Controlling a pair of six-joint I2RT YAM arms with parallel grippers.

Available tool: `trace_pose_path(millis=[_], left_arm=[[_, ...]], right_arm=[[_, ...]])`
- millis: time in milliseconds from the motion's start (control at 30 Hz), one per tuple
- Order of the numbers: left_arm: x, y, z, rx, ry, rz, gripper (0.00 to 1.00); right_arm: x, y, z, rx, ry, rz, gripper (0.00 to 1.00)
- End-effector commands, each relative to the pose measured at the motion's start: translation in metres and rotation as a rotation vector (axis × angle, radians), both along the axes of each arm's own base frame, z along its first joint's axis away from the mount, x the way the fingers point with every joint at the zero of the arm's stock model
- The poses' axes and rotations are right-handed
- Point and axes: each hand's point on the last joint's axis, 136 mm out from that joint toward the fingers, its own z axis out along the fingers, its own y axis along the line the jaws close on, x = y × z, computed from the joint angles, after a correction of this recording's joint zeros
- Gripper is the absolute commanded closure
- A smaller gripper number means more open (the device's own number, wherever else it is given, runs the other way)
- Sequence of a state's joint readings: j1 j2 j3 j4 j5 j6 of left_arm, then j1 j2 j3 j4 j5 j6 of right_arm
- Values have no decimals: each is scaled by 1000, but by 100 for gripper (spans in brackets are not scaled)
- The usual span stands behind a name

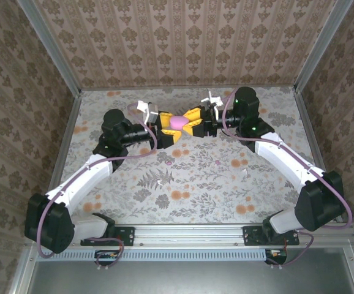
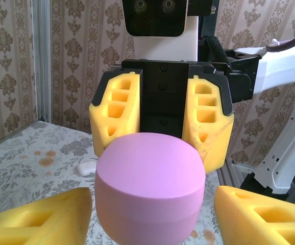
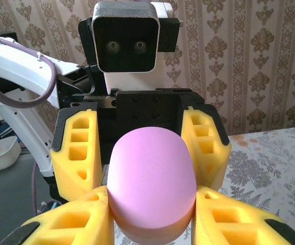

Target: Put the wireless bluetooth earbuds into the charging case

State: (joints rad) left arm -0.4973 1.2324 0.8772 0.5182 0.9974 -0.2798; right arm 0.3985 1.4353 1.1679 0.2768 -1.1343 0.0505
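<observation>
The charging case [image 1: 177, 121] is a rounded pink shell with its lid closed, held above the far middle of the table. My right gripper [image 1: 194, 121] comes from the right, and its yellow fingers [image 3: 81, 219] press on both sides of the case [image 3: 150, 178]. My left gripper [image 1: 166, 127] faces it from the left. Its fingers [image 2: 40, 219] straddle the case [image 2: 150, 184] with a narrow gap on each side. Two tiny magenta earbuds lie on the floral table, nearer than the grippers, one to the left and one to the right.
A small white oval object [image 2: 86, 167] lies on the table [image 1: 183, 184] beyond the case. White specks [image 1: 245, 174] sit near the right arm. Patterned walls and metal posts [image 1: 73, 116] enclose the table on three sides.
</observation>
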Motion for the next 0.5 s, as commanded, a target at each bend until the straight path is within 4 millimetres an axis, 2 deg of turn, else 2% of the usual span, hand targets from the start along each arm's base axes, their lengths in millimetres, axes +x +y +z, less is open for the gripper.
trace_pose_path(millis=[0,200,367,467], left_arm=[[-8,4,22,-23,-102,7,30],[-11,4,23,-20,-112,-10,30],[-13,2,20,-13,-97,-29,34],[-12,2,21,-16,-89,-29,40]], right_arm=[[-11,0,2,-1,-11,39,63],[-12,0,3,1,-18,35,63],[-10,0,7,12,-23,32,63],[-10,0,6,12,-23,31,63]])
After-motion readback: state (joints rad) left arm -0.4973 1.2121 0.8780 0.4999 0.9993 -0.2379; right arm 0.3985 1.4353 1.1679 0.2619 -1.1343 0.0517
